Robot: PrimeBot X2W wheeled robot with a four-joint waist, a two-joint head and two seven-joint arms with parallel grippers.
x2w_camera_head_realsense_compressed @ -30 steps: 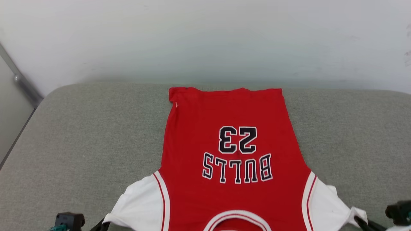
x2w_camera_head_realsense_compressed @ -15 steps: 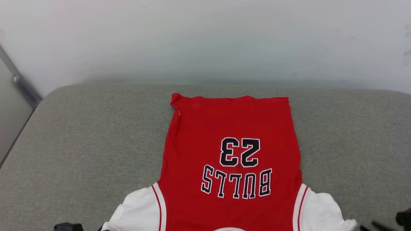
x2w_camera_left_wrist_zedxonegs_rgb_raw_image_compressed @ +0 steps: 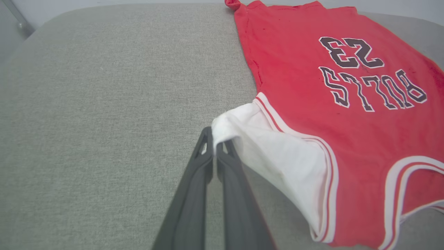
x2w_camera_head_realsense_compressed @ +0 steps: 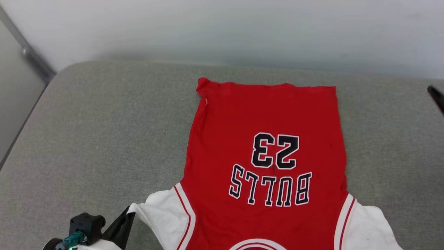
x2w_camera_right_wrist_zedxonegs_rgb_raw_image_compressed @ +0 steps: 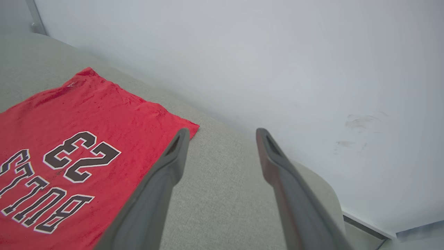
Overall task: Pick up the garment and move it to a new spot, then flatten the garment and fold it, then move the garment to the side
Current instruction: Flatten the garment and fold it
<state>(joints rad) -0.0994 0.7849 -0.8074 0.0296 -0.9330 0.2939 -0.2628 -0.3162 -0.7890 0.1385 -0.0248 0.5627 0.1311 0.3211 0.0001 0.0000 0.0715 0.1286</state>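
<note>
1. The red Bulls 23 jersey (x2w_camera_head_realsense_compressed: 267, 139) lies spread on the grey cushion (x2w_camera_head_realsense_compressed: 104, 139), hem toward the wall.
2. And the left gripper (x2w_camera_left_wrist_zedxonegs_rgb_raw_image_compressed: 214, 138) is clamped tight on the white sleeve's corner.
3. Over on the right, the right gripper (x2w_camera_right_wrist_zedxonegs_rgb_raw_image_compressed: 222, 133) is spread wide and empty, off beside the jersey's hem corner.

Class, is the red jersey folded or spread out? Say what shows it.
Spread out, unfolded. The jersey lies flat, lettering fully showing, white sleeves out at both sides; the left claw pinches one sleeve's edge.
</note>
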